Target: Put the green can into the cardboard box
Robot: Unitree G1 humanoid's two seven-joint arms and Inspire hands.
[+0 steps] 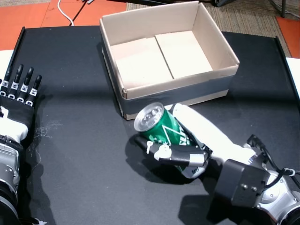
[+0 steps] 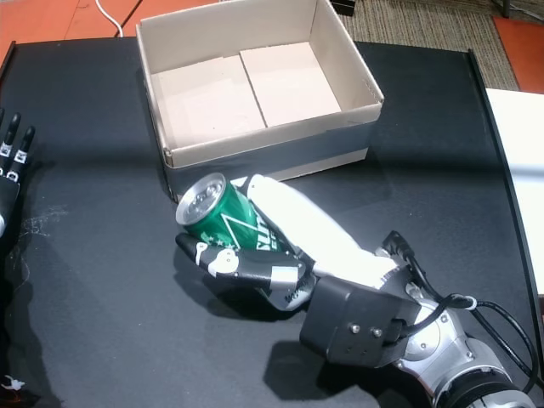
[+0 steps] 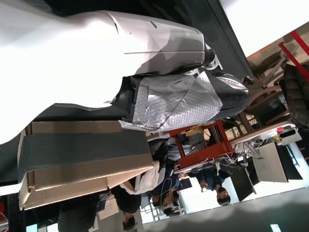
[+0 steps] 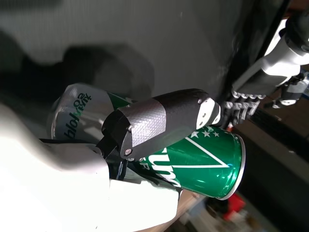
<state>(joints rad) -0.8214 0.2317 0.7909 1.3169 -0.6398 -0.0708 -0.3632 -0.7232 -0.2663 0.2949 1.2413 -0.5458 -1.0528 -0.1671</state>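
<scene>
Can [image 1: 161, 125], green with a silver top, lies tilted on its side in the right hand [image 1: 190, 140], just in front of the box's [image 1: 140, 28] near wall and still outside it. In both head views its top points up and to the left, toward the box's near left corner; the other head view shows the can [image 2: 223, 214] close to that wall, though whether they touch is hard to tell. The right hand is clamped on the can: the white palm backs it from the right and the black thumb [image 1: 164, 152] crosses its lower side. The right wrist view shows the same grasp, a taped black finger [image 4: 159, 123] pressed across the green label of the can [image 4: 203, 159]. The box is open and sits at the far middle of the black table [image 1: 70, 70]. The left hand [image 1: 18, 93] rests flat at the table's left edge, well apart from the can, fingers [image 1: 28, 79] straight and spread, holding nothing.
</scene>
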